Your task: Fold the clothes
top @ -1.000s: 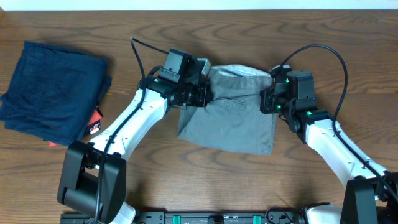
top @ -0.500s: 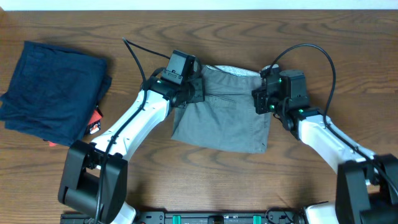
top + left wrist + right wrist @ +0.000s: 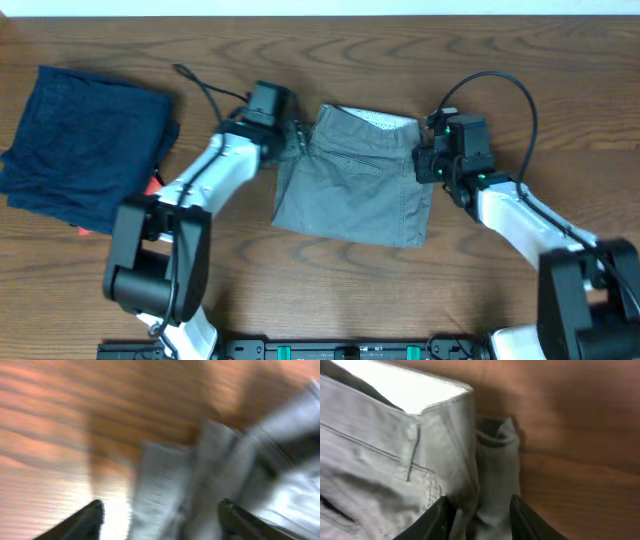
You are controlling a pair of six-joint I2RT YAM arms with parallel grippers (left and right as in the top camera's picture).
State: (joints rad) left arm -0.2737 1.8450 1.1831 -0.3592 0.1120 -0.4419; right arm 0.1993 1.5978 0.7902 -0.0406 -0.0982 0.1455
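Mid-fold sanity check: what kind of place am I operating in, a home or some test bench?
Likely a lab-style test bench, not a home: a wood-grain table, the grey shorts and a folded navy garment laid out on it, and a black cable looping off the right arm.

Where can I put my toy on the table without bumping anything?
Bare wood lies beyond the right gripper, toward the table's right edge, and in front of the grey shorts. It is crowded in the middle, where the left gripper also meets the shorts, and on the left side, under the navy garment.
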